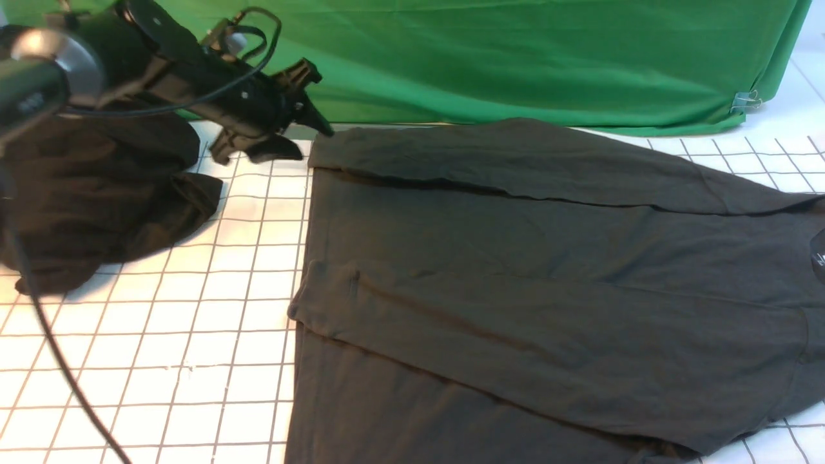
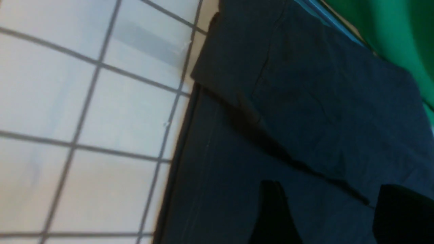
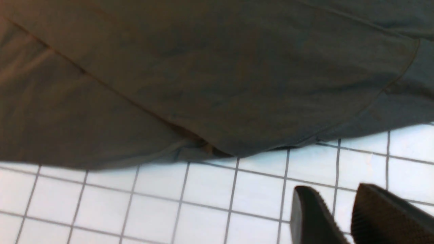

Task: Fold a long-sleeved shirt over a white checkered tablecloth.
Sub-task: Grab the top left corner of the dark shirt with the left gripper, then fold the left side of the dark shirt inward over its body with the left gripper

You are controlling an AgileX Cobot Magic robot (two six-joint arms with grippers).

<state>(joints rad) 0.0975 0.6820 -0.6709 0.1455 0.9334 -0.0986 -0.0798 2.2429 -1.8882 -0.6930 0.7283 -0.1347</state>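
The shirt [image 1: 515,270] runs off the front view's right and bottom edges, its print [image 1: 820,259] clipped unreadable. The blurred left arm [image 1: 45,71] hides part of the black garment [image 1: 97,193].

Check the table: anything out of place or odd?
A black garment lies crumpled in a heap on the white checkered tablecloth, left of the long-sleeved shirt, apart from it. Nothing else stands out.
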